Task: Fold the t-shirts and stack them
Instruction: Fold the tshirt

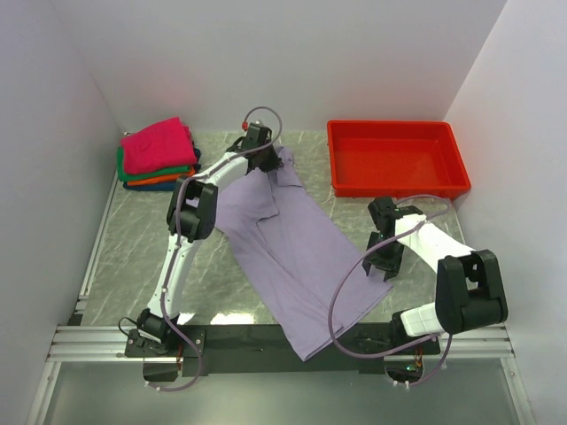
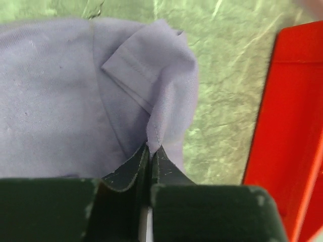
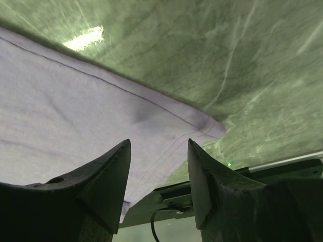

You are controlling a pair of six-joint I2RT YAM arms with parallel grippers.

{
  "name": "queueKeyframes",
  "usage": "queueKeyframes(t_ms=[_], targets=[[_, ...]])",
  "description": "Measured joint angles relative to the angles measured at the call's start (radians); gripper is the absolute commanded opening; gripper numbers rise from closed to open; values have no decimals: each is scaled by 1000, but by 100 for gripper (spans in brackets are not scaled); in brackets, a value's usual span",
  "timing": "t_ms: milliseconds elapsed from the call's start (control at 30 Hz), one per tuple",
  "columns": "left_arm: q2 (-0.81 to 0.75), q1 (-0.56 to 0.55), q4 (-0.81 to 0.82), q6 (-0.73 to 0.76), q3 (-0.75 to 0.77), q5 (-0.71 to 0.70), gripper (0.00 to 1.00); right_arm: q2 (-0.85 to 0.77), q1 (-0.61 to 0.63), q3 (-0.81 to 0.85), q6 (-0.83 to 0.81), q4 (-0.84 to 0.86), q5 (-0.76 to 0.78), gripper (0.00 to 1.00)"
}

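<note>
A pale lavender t-shirt (image 1: 297, 252) lies spread diagonally on the marble table, its hem hanging over the near edge. My left gripper (image 1: 266, 158) is shut on a fold of the shirt's far end by a sleeve (image 2: 151, 101) and lifts it slightly. My right gripper (image 1: 383, 258) is open and empty, hovering over the shirt's right hem corner (image 3: 212, 128). A stack of folded t-shirts (image 1: 158, 155), magenta-pink on top, then green, orange and dark blue, sits at the back left.
A red plastic tray (image 1: 397, 158) stands at the back right; its wall shows close to the left gripper in the left wrist view (image 2: 290, 131). White walls enclose the table on three sides. A metal rail (image 1: 266, 341) runs along the near edge.
</note>
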Motion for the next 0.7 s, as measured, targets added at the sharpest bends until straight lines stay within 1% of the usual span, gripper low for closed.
queueKeyframes(t_ms=[333,533,700], targets=[[-89,23,1,-7,0,9,4,14,-55,-43,23,13,-74,56],[-124,28,2,-7,-35,24,1,-12,-156,-95,44,11,-99,57],[-124,28,5,-7,-63,45,0,-35,-227,-95,55,8,-92,57]])
